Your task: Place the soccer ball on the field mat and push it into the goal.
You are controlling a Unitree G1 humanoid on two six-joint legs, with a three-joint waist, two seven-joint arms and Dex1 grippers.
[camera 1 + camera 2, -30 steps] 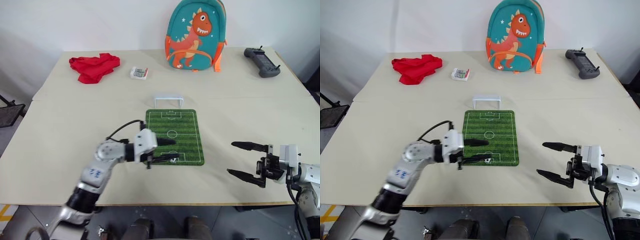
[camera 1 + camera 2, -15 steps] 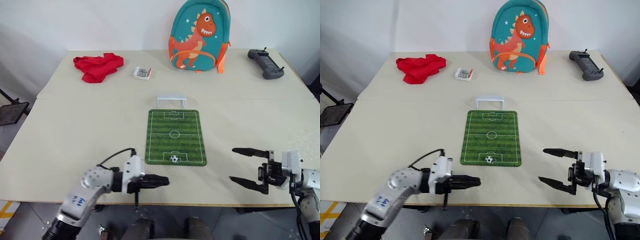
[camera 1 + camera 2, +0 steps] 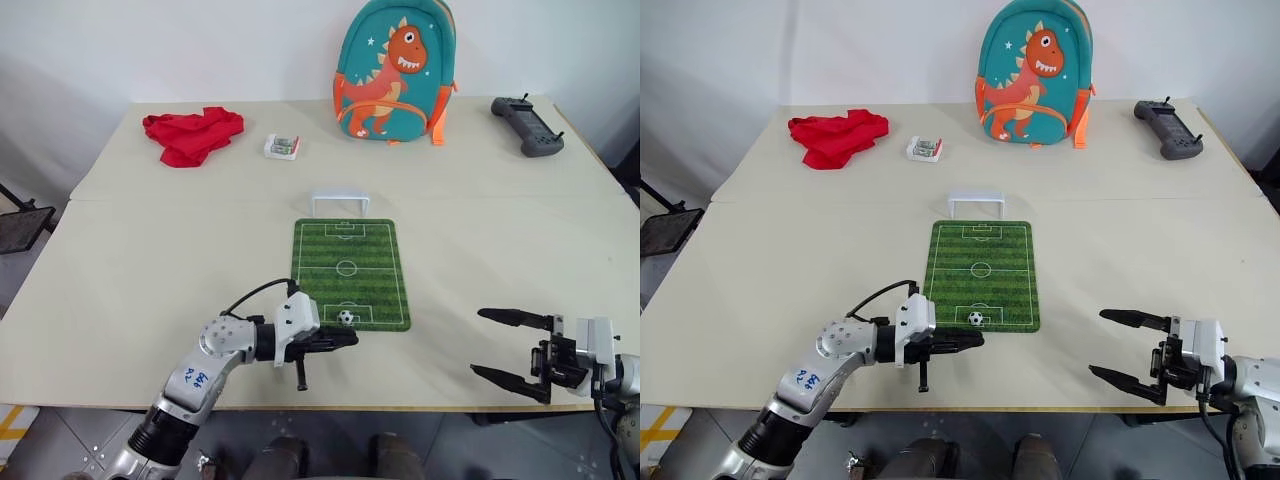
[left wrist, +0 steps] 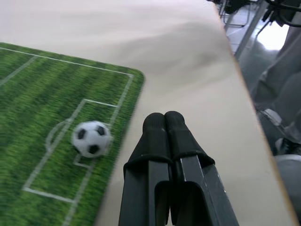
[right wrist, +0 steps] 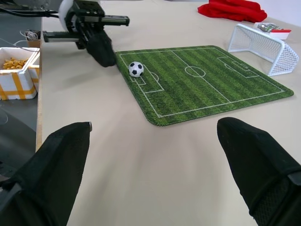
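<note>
At the near edge of the mat [image 3: 350,273], left gripper [image 3: 345,339] sits low over the table [image 3: 150,250], fingers [image 4: 162,132] pressed together, nothing held, tips pointing toward the robot's right along the mat's short near side. Ball [image 3: 346,317] is on the mat, just beside the fingertips, inside the near penalty box, close to but not touching them. In the left wrist view the tips are off the mat, just beside its rounded corner, ball to their left.

Mat's long axis runs away from the robot, straight toward the goal [image 3: 341,203]. Goal stands just past the mat's far short edge, centred on it, mouth facing the mat and the ball. Ball is at the opposite end from the goal.

Right gripper [image 3: 512,347] is well off to the right of the mat, near the table's front edge, fingers [image 5: 256,155] spread wide, empty, pointing left.

Far side: backpack [image 3: 392,70], red cloth [image 3: 190,135], small box [image 3: 281,147], controller [image 3: 527,125].
</note>
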